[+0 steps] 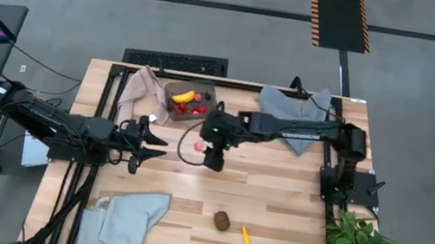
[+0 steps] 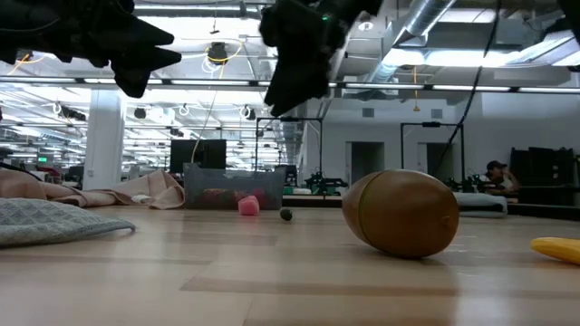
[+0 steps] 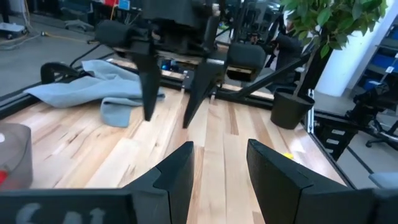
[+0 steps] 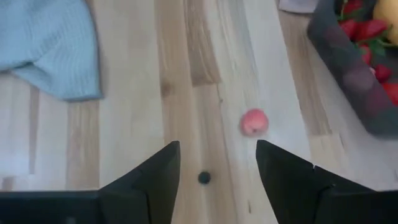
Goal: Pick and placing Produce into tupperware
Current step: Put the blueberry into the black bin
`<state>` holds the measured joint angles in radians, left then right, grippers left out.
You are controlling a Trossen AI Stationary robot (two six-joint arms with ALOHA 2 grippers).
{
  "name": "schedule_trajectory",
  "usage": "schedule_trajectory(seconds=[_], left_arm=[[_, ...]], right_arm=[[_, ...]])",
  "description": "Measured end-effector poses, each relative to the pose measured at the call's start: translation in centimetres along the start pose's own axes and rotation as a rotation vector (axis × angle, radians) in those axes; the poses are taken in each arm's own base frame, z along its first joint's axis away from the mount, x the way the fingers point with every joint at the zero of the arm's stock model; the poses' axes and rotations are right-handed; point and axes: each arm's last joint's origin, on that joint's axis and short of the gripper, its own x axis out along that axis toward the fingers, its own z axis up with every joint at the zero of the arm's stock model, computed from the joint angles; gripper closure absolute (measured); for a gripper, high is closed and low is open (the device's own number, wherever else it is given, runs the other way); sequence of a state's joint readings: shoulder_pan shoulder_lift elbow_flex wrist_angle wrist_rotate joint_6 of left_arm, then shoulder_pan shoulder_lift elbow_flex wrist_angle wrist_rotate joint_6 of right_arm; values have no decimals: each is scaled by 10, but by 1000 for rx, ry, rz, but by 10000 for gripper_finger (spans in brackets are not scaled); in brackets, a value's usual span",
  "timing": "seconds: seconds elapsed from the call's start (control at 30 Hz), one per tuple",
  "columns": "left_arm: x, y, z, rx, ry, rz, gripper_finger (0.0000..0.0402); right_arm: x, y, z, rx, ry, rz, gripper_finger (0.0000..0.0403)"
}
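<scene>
My right gripper (image 1: 213, 158) hangs above the light wooden slatted table (image 1: 274, 210), fingers spread apart and holding nothing. Below it on the bare wood lie a small round pink berry (image 4: 254, 122) and a tiny dark round berry (image 4: 204, 178), near each other but not touching.

The small rectangular translucent grey plastic tub (image 1: 189, 102) stands toward the far edge of the table, just beside a crumpled beige-pink cloth (image 1: 140, 90). Inside it are a yellow banana (image 1: 183, 96) and several red strawberries (image 1: 189, 109).

My left gripper (image 1: 153, 140) is held above the table on the left side, fingers parted and empty.

Toward the near edge lie a brown oval kiwi (image 1: 222, 220) and, just beside it, a small yellow piece (image 1: 246, 235).
</scene>
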<state>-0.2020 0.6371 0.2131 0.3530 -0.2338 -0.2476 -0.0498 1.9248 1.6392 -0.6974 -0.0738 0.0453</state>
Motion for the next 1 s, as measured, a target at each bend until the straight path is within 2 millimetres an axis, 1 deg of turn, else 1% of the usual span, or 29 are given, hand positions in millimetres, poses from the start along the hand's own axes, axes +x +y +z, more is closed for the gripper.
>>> schedule_trajectory(seconds=[0.07,0.27,0.33,0.43,0.5,0.7,0.83,0.9,1.0], left_arm=[[1,0,-1,-1,7,9,262],[4,1,-2,-8,-1,42,262],[4,1,-1,-9,-5,43,262],[4,1,-1,-9,-8,42,262],[4,1,-1,-10,-11,42,262],[4,0,0,-12,-19,38,262],[4,0,0,-12,-20,38,262],[4,0,0,-12,-22,38,262],[4,1,0,-8,-27,58,262]], right_arm=[[-4,1,-10,16,-40,4,179],[-11,0,-50,98,-119,14,191],[-12,0,-66,131,-107,17,192],[-9,7,-85,134,-100,30,190],[-7,15,-93,115,-95,44,188],[0,43,-110,85,-44,79,182],[2,62,-116,78,-37,105,177],[1,69,-117,77,-40,116,175],[1,70,-117,73,-63,72,174]])
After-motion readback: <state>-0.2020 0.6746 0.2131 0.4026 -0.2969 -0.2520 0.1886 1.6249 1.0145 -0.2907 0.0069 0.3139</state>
